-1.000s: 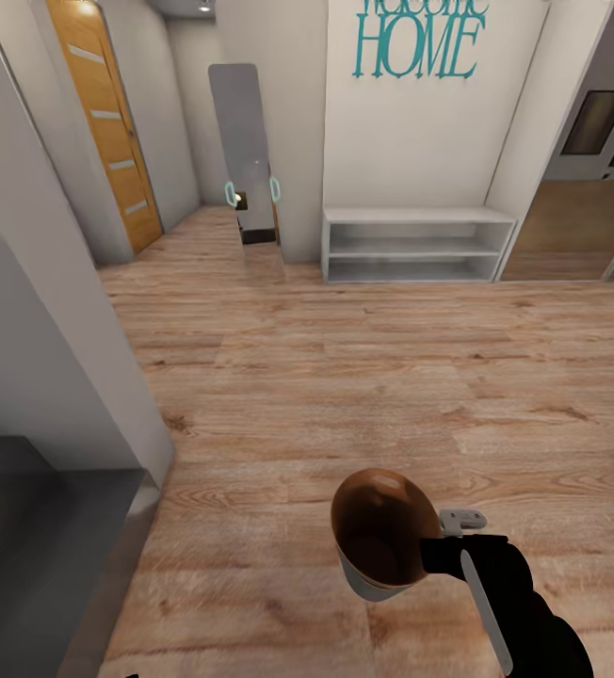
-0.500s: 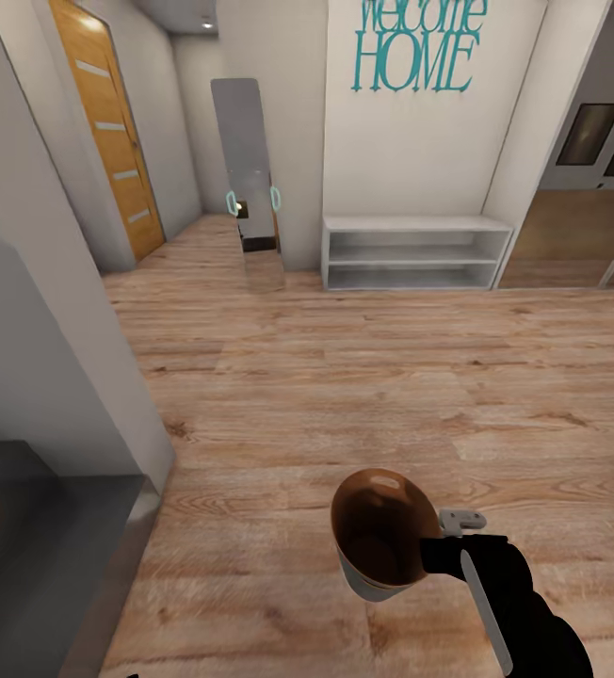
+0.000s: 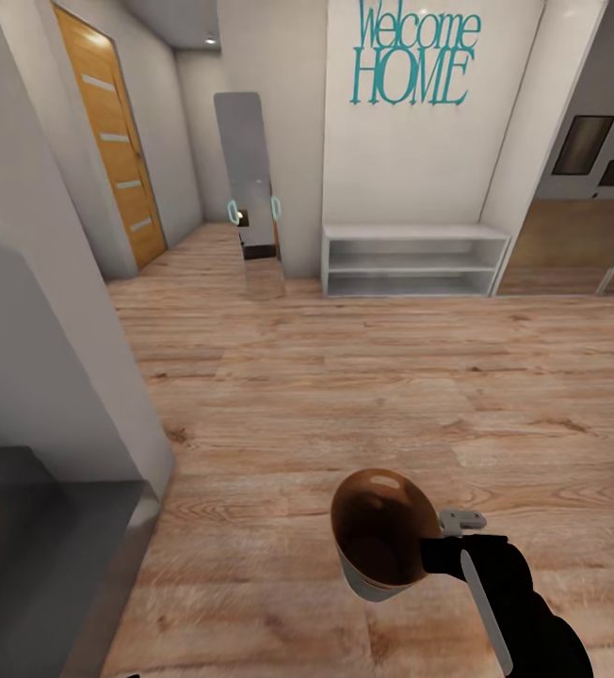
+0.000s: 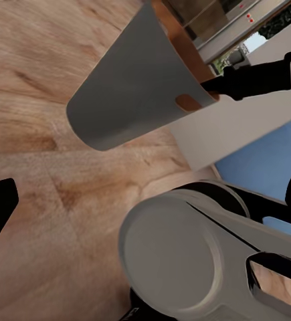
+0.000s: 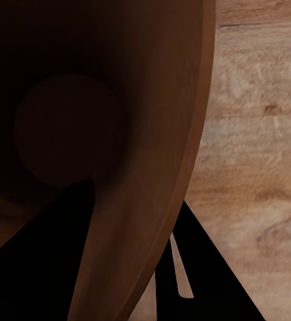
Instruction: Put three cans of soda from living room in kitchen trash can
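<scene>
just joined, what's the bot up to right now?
It's in transit through a hallway with a wood floor. The right gripper is clamped on the rim of the trash can, carrying it in front of the body above the floor; the bin's brown inside looks empty from the right wrist view. Ahead are a white shelf unit under a "Welcome HOME" wall sign, and a leaning mirror. The left gripper is open and empty.
</scene>
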Available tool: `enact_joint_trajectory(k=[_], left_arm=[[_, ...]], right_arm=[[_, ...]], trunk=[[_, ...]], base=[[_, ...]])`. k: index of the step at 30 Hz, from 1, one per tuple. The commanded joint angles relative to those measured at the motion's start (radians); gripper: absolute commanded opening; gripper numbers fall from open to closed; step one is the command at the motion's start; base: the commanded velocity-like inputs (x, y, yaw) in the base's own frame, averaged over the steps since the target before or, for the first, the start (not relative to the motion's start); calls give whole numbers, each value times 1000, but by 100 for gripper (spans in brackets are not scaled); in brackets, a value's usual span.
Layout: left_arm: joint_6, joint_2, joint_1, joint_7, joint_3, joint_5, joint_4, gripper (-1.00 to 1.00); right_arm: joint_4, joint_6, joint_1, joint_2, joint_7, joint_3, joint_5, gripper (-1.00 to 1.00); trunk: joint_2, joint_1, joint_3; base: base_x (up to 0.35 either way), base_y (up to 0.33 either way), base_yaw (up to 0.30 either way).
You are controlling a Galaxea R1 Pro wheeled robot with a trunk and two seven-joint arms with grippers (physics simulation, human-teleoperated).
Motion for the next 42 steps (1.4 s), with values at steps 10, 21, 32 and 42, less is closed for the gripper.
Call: enact_joint_trajectory(k=[10, 21, 32, 42], left_arm=[[0, 0, 0, 0, 1, 1, -1, 100], [0, 0, 0, 0, 1, 2, -1, 100], [0, 0, 0, 0, 0, 2, -1, 100], [0, 0, 0, 0, 1, 2, -1, 100]], right_arm=[[0, 0, 0, 0, 0, 0, -15, -100], [1, 0, 0, 0, 0, 0, -15, -100], [1, 0, 0, 0, 0, 0, -15, -100], [1, 0, 0, 0, 0, 0, -15, -100]], trunk=[[0, 0, 17], [0, 0, 35], [0, 0, 53], [0, 0, 69]], base=[[0, 0, 0], [0, 0, 0], [0, 0, 0], [0, 0, 0]])
